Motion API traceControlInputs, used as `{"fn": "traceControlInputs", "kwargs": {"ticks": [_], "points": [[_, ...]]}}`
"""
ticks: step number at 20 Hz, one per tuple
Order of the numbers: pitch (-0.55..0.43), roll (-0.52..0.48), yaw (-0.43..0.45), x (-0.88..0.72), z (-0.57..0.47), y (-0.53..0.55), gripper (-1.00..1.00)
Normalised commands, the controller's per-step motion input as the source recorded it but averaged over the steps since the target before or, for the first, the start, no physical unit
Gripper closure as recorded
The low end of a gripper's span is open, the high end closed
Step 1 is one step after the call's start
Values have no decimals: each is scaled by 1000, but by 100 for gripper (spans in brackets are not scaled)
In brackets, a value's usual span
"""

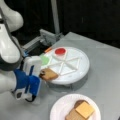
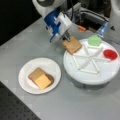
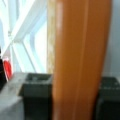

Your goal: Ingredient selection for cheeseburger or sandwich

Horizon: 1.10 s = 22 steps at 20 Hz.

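The grey table (image 1: 105, 67) carries everything in both front views, and the largest thing on it is the round white divided tray (image 1: 83, 68) (image 2: 105, 75), raised on a base and split by white ribs into wedge compartments. 1 wedge holds the red disc (image 1: 60, 51) (image 2: 110, 54), a neighbouring wedge holds the green leaf piece (image 1: 45, 60) (image 2: 94, 40), and the wedges between the ribs at the middle show only white. Near the tray sits the white paper plate (image 1: 61, 107) (image 2: 26, 75), bearing a partial stack: a brown toast square (image 1: 72, 115) (image 2: 35, 73) at the bottom, the dark round patty (image 1: 79, 102) (image 2: 50, 78) peeking out from under the yellow cheese square (image 1: 85, 109) (image 2: 42, 81) on top. The white and blue gripper (image 1: 43, 73) (image 2: 67, 39) hangs at the tray's rim, clenched on the edge of the second toast square (image 1: 49, 74) (image 2: 72, 44) (image 3: 80, 60), which tilts just over the rim. In the wrist view that toast fills the middle as a tall orange-brown slab between the 2 dark fingers (image 3: 37, 92).
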Motion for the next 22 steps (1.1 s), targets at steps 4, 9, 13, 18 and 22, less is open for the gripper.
{"fn": "traceControlInputs", "kwargs": {"ticks": [4,9,13,18,22], "points": [[109,111,-17,357,355,-209,100],[110,129,85,554,375,-223,100],[78,113,158,867,276,-194,100],[37,107,202,1000,-35,-347,100],[0,146,196,1000,-342,-546,100]]}}
